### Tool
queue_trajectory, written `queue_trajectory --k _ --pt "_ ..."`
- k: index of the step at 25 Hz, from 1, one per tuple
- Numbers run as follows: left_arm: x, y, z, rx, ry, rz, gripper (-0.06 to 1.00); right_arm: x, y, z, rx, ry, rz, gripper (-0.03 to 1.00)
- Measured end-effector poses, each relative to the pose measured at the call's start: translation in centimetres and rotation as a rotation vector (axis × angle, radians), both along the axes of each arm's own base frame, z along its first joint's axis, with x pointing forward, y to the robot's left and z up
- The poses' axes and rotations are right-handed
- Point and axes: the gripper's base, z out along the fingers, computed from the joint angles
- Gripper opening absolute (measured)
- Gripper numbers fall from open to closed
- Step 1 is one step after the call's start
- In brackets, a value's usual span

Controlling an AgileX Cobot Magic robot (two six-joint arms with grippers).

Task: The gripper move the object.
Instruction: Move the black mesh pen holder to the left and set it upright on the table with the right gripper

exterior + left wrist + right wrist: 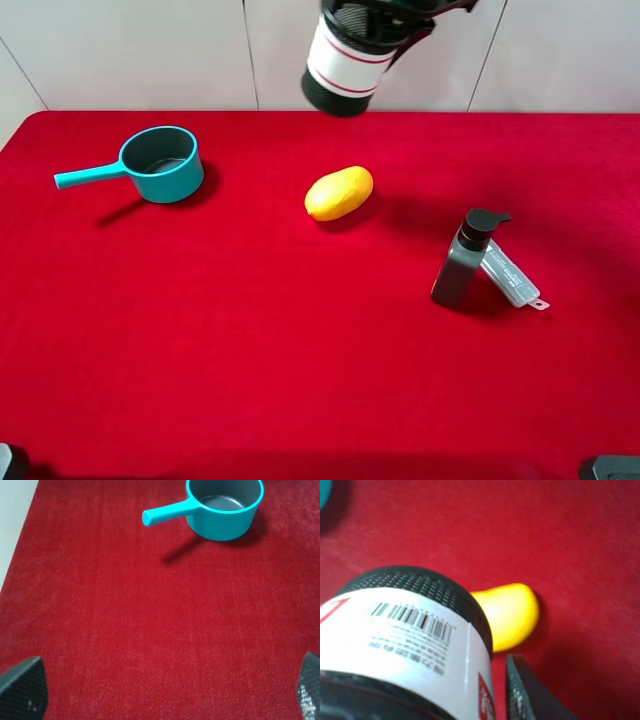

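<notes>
I am gripping the black wire-mesh cup (345, 60) by its near end in my right jaws, which are clamping on it, and I am holding it aloft, clear of the red surface (250, 350). Its long axis is running out from the jaws at a tilt, the far end pointing forward and down. The yellow fruit (512, 615) is lying just beyond that end, so I judge lowering is calling for an offset first. My left jaws are hanging apart and empty, the teal pot (225, 510) well ahead of them.

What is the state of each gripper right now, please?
Left gripper: open, holding nothing.
Right gripper: closed on the mesh cup, held in the air.
</notes>
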Motion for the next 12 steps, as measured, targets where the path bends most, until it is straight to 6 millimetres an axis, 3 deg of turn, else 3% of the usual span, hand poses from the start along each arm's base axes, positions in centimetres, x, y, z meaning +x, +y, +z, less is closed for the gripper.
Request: queue_trajectory --k 6,12 --pt "0.0 0.0 0.0 0.0 0.0 0.0 1.0 0.4 3.3 -0.5 0.023 -0.02 0.035 0.09" --pt "0.0 0.0 0.0 0.0 0.0 0.0 1.0 1.3 4.8 -1.2 0.057 -0.027 0.021 0.09"
